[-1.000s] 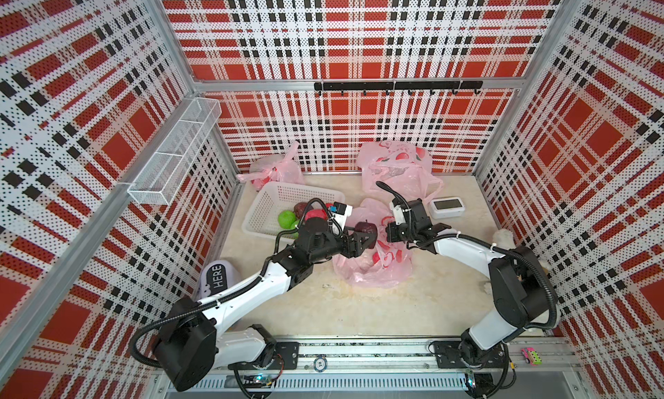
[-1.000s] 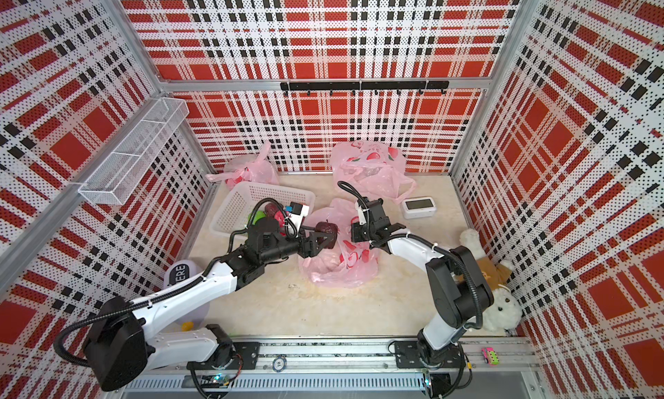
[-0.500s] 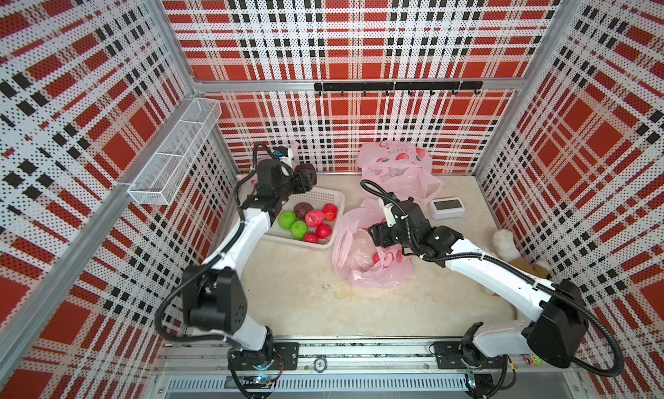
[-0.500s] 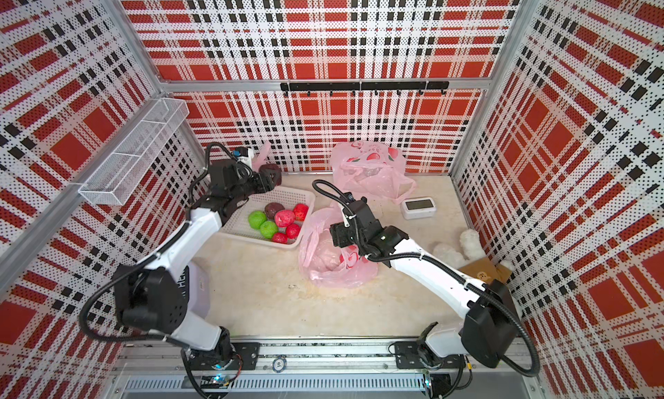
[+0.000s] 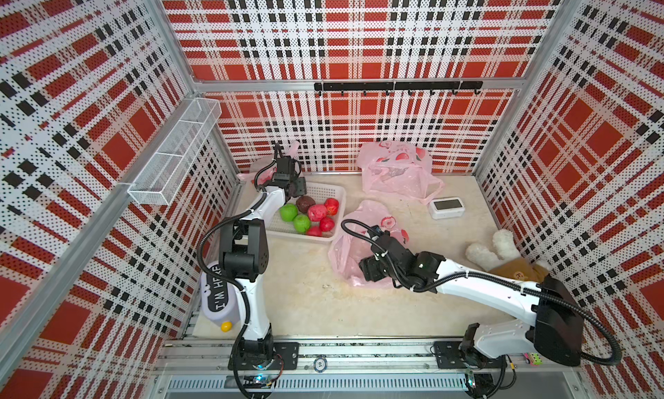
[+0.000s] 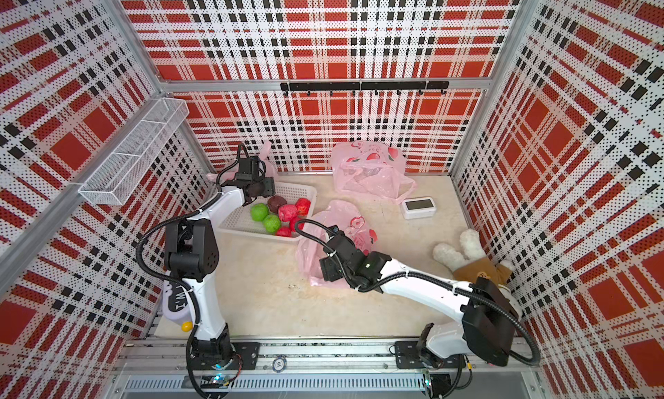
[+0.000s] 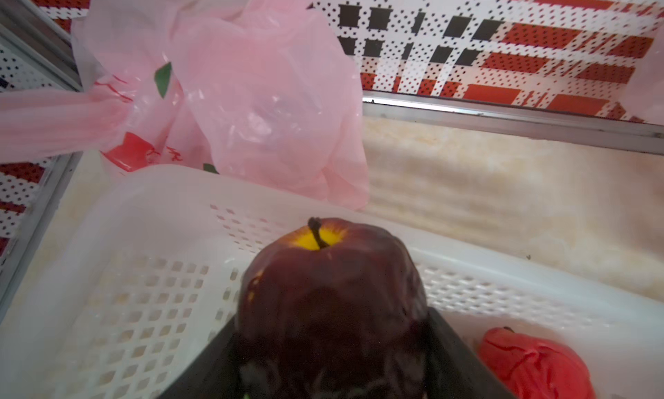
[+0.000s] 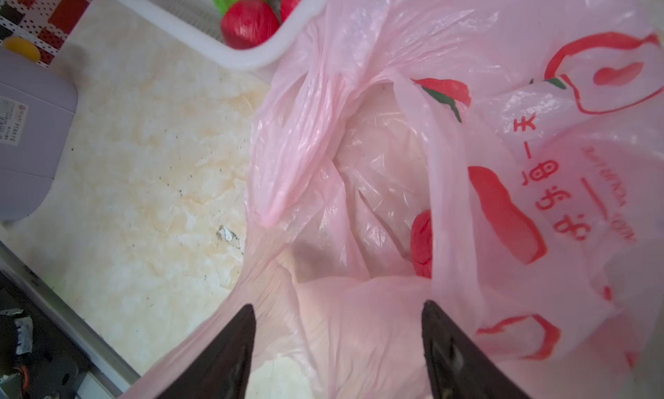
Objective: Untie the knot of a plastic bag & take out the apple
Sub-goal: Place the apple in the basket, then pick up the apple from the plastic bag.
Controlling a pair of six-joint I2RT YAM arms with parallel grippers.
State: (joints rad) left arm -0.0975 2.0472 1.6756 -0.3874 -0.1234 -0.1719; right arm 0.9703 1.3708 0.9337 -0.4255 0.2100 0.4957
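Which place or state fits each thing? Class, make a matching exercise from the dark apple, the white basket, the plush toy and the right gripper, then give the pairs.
Column A
1. dark apple
2. white basket
3. plush toy
4. right gripper

Column B
a. open, at the pink bag
b. lying beside the side wall
c. held in the left gripper
d. holds red and green fruit

Pairs: 1-c, 2-d, 3-b, 4-a
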